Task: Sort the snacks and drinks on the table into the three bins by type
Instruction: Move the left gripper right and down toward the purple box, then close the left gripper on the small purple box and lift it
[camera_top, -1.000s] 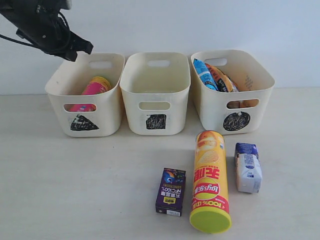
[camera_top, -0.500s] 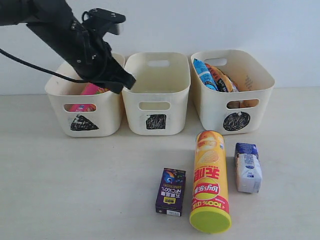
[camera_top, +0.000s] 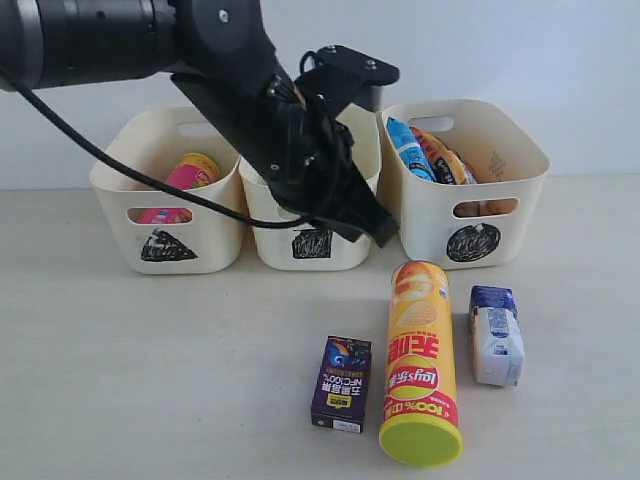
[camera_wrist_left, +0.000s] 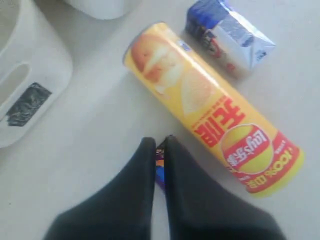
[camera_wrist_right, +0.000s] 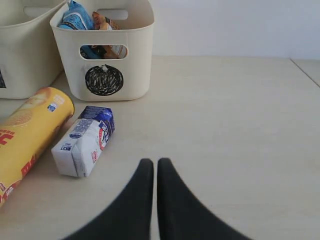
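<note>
My left gripper is shut and empty, hanging in front of the square bin just above the far end of the yellow-orange chip tube, which lies on the table. In the left wrist view the shut fingertips sit beside the tube, with a sliver of the dark purple carton showing between them. That carton lies left of the tube, the white-and-blue pack right of it. My right gripper is shut over bare table near the pack.
The triangle bin holds the pink tube. The circle bin holds the blue bag and the orange-brown bag. The left arm crosses over the square bin. A white wall stands behind the bins.
The left arm has swung from above the triangle bin rightward and down across the square bin to the yellow tube's far end. Nothing on the table has moved.
</note>
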